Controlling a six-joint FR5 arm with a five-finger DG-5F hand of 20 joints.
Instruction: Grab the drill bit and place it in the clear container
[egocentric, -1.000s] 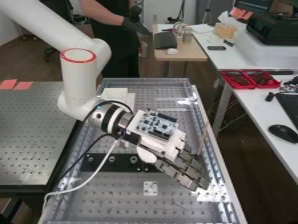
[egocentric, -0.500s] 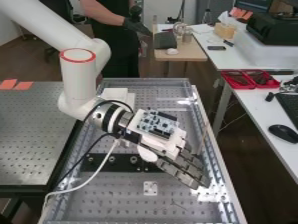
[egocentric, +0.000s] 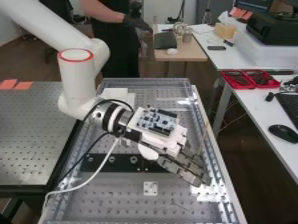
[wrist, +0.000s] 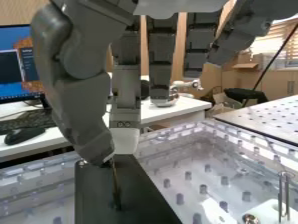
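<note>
The hand (egocentric: 178, 162) is over the lower right part of the bench, its dark fingers angled down to the right. In the wrist view the hand (wrist: 73, 100) has its thumb and one pale-tipped finger brought together at the top of the thin drill bit (wrist: 116, 182). The bit points down over a long dark plate (wrist: 120, 195); whether its tip touches the plate I cannot tell. A clear, raised rim (wrist: 174, 131) runs round the perforated surface, possibly the clear container. Other fingers hang straighter beside the pinching one.
A black bar with round holes (egocentric: 120, 163) lies beneath the arm, near a small white plate (egocentric: 150, 188). White blocks (egocentric: 114, 95) stand farther back. Red trays (egocentric: 249, 79) and a black mouse (egocentric: 284, 133) are on the right-hand table. Cables (egocentric: 74, 191) hang beside the arm.
The fingers have drawn closer together and curled in, with their tips pulled back a little. The wrist has shifted slightly; the arm has stayed almost in place.
</note>
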